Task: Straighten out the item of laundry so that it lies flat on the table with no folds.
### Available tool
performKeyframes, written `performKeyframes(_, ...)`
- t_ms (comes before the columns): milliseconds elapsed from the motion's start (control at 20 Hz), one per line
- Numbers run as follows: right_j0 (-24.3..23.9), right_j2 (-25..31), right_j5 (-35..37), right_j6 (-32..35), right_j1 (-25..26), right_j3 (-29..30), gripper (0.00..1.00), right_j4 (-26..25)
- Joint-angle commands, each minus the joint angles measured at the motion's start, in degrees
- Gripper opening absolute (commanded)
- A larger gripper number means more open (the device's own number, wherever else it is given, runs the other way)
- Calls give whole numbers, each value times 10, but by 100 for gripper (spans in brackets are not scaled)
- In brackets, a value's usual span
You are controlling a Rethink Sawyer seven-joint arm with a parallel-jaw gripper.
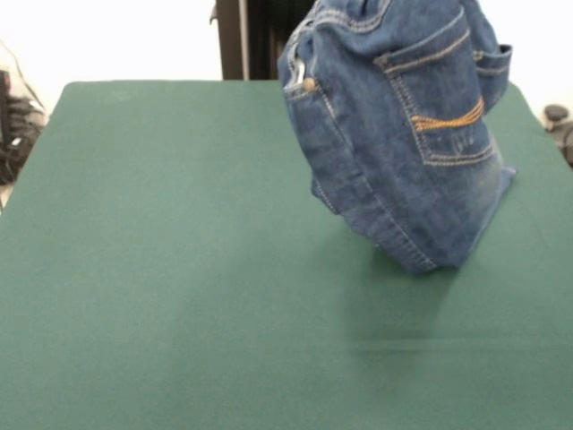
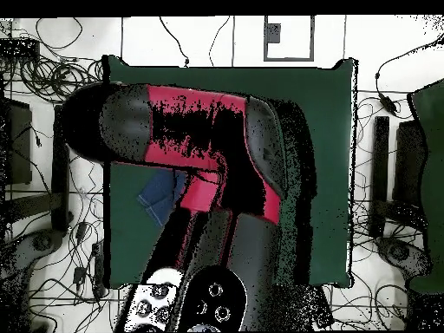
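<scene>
Operator, note the following. The jeans (image 1: 403, 125) hang bunched above the desk (image 1: 161, 269), rising out of the top of the front view, toward the far right of the green surface as that camera sees it. A back pocket with orange stitching faces the camera, and a copper rivet shows at the left edge of the bundle. The lowest hem appears to touch or sit just above the cloth, with a shadow beneath it; you cannot confirm contact.

In the overhead view the red and black arm (image 2: 186, 130) covers most of the desk (image 2: 321, 173), and only a blue corner of the jeans (image 2: 163, 198) shows under it.

The gripper is clenched on the jeans.
</scene>
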Motion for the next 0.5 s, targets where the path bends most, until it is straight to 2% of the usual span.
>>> performKeyframes(50, 15, 49, 104, 19, 5, -1, 0, -6)
performKeyframes(300, -9, 58, 107, -37, -7, 6, 0, -17)
performKeyframes(500, -58, 73, 85, -145, -46, 61, 0, -32)
